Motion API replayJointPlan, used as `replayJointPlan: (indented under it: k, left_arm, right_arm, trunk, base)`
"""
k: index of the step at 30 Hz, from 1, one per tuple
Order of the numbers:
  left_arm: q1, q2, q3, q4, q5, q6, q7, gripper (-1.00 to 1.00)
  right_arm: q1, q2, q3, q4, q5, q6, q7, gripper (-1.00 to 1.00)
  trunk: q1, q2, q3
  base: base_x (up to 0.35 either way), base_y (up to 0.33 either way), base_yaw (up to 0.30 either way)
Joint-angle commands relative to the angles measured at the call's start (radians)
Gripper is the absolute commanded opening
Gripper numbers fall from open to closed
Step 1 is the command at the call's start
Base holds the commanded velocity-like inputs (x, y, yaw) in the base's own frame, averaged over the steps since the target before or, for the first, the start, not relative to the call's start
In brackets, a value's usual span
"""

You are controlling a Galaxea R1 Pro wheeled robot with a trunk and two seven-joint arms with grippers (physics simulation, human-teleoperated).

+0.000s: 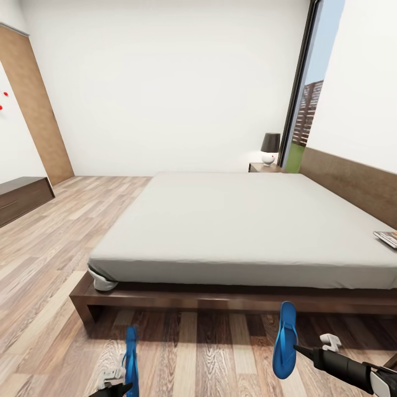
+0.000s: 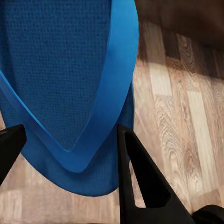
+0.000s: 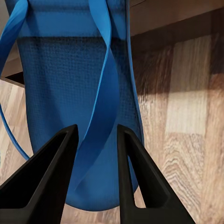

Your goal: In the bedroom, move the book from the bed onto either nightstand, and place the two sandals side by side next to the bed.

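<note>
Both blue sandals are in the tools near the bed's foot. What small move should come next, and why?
Probably lower the right sandal to the floor: it hangs near the bed frame, shut in the right tool, well apart from the left sandal.

Both sandals (image 1: 285, 341) bright blue w/ fine woven texture. Bed (image 1: 242, 231): pale grey mattress, dark brown frame; floor (image 1: 55, 264) is wood plank, mixed tan & brown streaks. Walls (image 1: 165, 82) white; lamp (image 1: 270, 148) has black shade, white base.
</note>
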Motion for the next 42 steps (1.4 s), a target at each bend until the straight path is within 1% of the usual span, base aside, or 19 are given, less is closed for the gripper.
replayJointPlan:
  k: [1,3,5,7,8,10,13,14,15,16,18,20,28,32,33,36,37,38,42]
  left_arm:
    - [-0.002,0.007,-0.011,-0.001,0.004,-0.005,0.049,-1.0]
    - [-0.008,0.007,-0.012,-0.003,0.002,0.018,0.165,-1.0]
    - [-0.013,0.007,-0.014,-0.031,-0.003,0.074,0.271,-1.0]
    - [-0.016,0.008,-0.018,-0.147,-0.038,0.187,0.4,-1.0]
    - [-0.017,0.008,-0.021,-0.21,-0.077,0.246,0.461,-1.0]
    - [-0.017,0.006,-0.022,-0.251,-0.123,0.279,0.554,-1.0]
    - [-0.017,0.0,-0.022,-0.319,-0.141,0.297,0.631,-1.0]
    - [-0.017,-0.001,-0.023,-0.352,-0.15,0.323,0.642,-1.0]
    - [-0.017,-0.001,-0.024,-0.387,-0.186,0.4,0.65,-1.0]
    - [-0.017,0.0,-0.023,-0.426,-0.241,0.473,0.658,-1.0]
    - [-0.017,0.0,-0.023,-0.453,-0.306,0.517,0.663,-1.0]
    - [-0.017,0.0,-0.022,-0.459,-0.324,0.525,0.664,-1.0]
    - [-0.017,0.009,-0.021,-0.463,-0.336,0.532,0.663,-1.0]
    - [-0.017,0.009,-0.021,-0.463,-0.336,0.531,0.663,-1.0]
    - [-0.017,0.007,-0.021,-0.463,-0.336,0.531,0.663,-1.0]
    - [-0.017,0.004,-0.022,-0.463,-0.336,0.531,0.663,-1.0]
    - [-0.017,0.004,-0.022,-0.463,-0.336,0.531,0.663,-1.0]
    - [-0.017,0.003,-0.022,-0.463,-0.336,0.531,0.663,-1.0]
    - [-0.017,0.003,-0.022,-0.463,-0.336,0.531,0.664,-1.0]
  right_arm:
    - [-0.001,-0.001,0.0,0.0,-0.004,0.006,0.003,-1.0]
    - [-0.001,-0.001,0.0,0.0,-0.005,0.006,0.003,-1.0]
    - [-0.001,-0.001,0.0,0.0,-0.005,0.007,0.004,-1.0]
    - [-0.001,-0.001,0.0,0.0,-0.005,0.009,0.004,-1.0]
    - [-0.001,-0.001,0.0,0.0,-0.005,0.01,0.004,-1.0]
    - [-0.001,-0.001,0.0,0.0,-0.005,0.011,0.004,-1.0]
    - [-0.001,-0.001,0.0,0.0,-0.005,0.011,0.002,-1.0]
    - [-0.001,-0.001,0.0,0.0,-0.005,0.011,0.002,-1.0]
    - [-0.001,-0.001,0.0,0.0,-0.005,0.011,0.002,-1.0]
    - [-0.001,-0.001,0.0,0.0,-0.005,0.012,0.001,-1.0]
    - [-0.001,-0.001,0.0,0.0,-0.005,0.012,0.0,-1.0]
    - [-0.001,-0.001,0.0,0.0,-0.005,0.012,0.0,-1.0]
    - [-0.001,-0.002,0.0,0.0,-0.005,0.014,0.004,-1.0]
    - [-0.001,-0.012,0.0,0.0,-0.004,0.018,0.023,-1.0]
    - [-0.001,-0.013,0.0,0.0,-0.004,0.018,0.045,-1.0]
    - [-0.001,-0.014,0.0,0.0,-0.004,0.018,0.204,-1.0]
    - [-0.001,-0.015,0.0,0.001,-0.004,0.018,0.282,-1.0]
    - [-0.001,-0.016,0.0,0.002,-0.004,0.018,0.321,-1.0]
    - [-0.001,-0.018,0.0,0.003,-0.004,0.018,0.39,-1.0]
  trunk:
    - [0.0,0.0,-0.001]
    - [0.0,0.0,-0.001]
    - [0.0,0.0,-0.001]
    - [0.0,0.0,-0.001]
    - [0.0,0.0,-0.001]
    - [0.0,0.0,-0.001]
    - [0.0,0.0,-0.001]
    - [0.0,0.0,-0.001]
    - [0.0,0.0,-0.001]
    - [0.0,0.0,-0.001]
    - [0.0,0.0,-0.001]
    - [0.0,0.0,-0.001]
    - [0.0,0.0,-0.001]
    - [0.0,0.0,-0.001]
    - [0.0,0.0,-0.001]
    - [0.0,0.0,-0.001]
    - [0.0,0.0,-0.001]
    - [0.0,0.0,-0.001]
    - [0.0,0.0,-0.001]
  base:
    - [0.0,0.0,0.0]
    - [0.0,0.0,0.0]
    - [0.0,0.0,0.0]
    - [0.0,0.0,0.0]
    - [0.0,0.0,0.0]
    - [0.0,0.0,0.0]
    - [0.0,0.0,0.0]
    - [0.0,0.0,0.0]
    - [0.0,0.0,0.0]
    - [0.0,0.0,0.0]
    - [0.0,0.0,0.0]
    - [0.0,0.0,0.0]
    - [0.0,0.0,0.0]
    - [0.0,0.0,0.0]
    - [0.0,0.0,0.0]
    - [0.0,0.0,0.0]
    - [0.0,0.0,0.0]
    - [0.0,0.0,0.0]
    - [0.0,0.0,0.0]
